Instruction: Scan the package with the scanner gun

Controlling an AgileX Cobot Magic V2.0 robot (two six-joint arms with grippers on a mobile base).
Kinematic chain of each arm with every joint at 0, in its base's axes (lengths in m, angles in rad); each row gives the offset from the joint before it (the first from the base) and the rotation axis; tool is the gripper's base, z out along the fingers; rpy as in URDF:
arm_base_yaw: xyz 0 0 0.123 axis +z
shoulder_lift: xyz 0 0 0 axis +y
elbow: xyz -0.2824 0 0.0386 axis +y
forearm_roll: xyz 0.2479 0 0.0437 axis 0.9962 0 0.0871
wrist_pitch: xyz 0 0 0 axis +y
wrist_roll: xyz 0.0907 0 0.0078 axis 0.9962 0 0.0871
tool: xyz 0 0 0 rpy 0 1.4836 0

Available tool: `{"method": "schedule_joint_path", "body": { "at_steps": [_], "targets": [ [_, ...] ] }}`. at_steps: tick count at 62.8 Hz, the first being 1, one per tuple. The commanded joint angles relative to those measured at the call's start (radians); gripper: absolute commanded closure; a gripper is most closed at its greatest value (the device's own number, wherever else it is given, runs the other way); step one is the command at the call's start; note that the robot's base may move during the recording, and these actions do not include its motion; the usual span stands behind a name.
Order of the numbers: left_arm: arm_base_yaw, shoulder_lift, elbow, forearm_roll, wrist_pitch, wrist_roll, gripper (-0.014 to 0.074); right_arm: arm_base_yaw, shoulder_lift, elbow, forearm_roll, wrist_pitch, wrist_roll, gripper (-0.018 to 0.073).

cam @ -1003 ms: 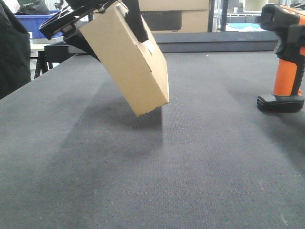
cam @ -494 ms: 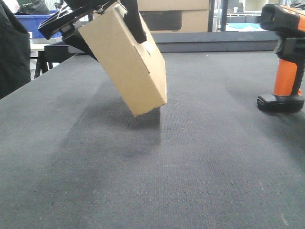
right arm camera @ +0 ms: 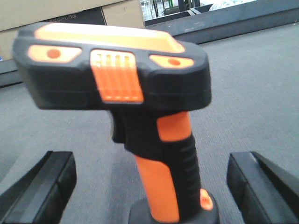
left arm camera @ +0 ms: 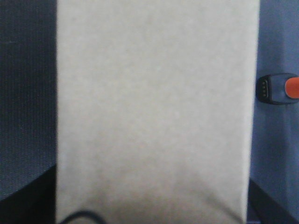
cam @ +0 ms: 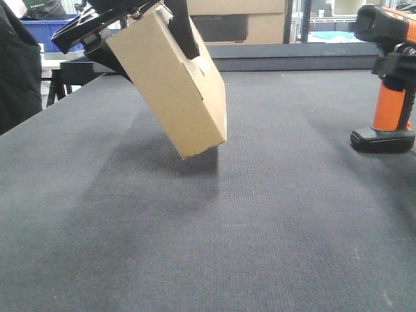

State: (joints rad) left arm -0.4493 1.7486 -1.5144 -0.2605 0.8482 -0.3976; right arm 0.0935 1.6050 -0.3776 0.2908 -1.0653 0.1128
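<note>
The package [cam: 175, 88], a plain brown box, hangs tilted above the dark table [cam: 260, 227] with its lowest corner just off the mat. A bit of white label [cam: 203, 65] shows on its right face. My left gripper [cam: 151, 47] is shut on its upper end. The package [left arm camera: 156, 107] fills the left wrist view. The scanner gun [cam: 390, 97] stands upright at the far right. In the right wrist view the scanner gun [right arm camera: 163, 154] stands between the spread fingers [right arm camera: 44, 184] of my right gripper [right arm camera: 154, 184], which is open with gaps on both sides of the handle.
A larger cardboard box with a dark panel [cam: 240, 23] stands behind the table's raised back ledge [cam: 292, 58]. A blue bin [cam: 49, 29] and a dark garment [cam: 16, 65] are at the left. The scanner's base [left arm camera: 278, 88] shows right of the package.
The package has shifted very slightly left while still held. A dark shape now crosses the upper scanner handle at the right edge of the front view.
</note>
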Motion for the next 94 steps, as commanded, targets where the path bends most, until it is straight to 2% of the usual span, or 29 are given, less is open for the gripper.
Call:
{"method": "schedule_joint_path", "body": {
  "at_steps": [1, 40, 61, 78, 86, 94],
  "targets": [
    [-0.004, 0.000, -0.010, 0.000, -0.007, -0.006, 0.0707, 0.000, 0.029, -0.034, 0.004, -0.040, 0.001, -0.0009],
    [-0.004, 0.000, -0.010, 0.000, 0.001, -0.006, 0.0707, -0.019, 0.147, -0.211, 0.009, 0.010, -0.001, -0.0009],
    [-0.004, 0.000, -0.010, 0.000, 0.001, -0.006, 0.0707, -0.074, 0.147, -0.220, -0.098, 0.073, -0.016, -0.0009],
    [-0.004, 0.000, -0.010, 0.000, 0.001, -0.006, 0.0707, -0.074, 0.147, -0.220, -0.108, 0.080, -0.018, -0.0008],
    [-0.004, 0.000, -0.010, 0.000, 0.001, -0.006, 0.0707, -0.074, 0.147, -0.220, -0.108, 0.080, -0.023, 0.0067],
    [-0.004, 0.000, -0.010, 0.000, 0.001, -0.006, 0.0707, -0.074, 0.147, -0.220, -0.104, 0.080, -0.025, 0.0271]
  ]
}}
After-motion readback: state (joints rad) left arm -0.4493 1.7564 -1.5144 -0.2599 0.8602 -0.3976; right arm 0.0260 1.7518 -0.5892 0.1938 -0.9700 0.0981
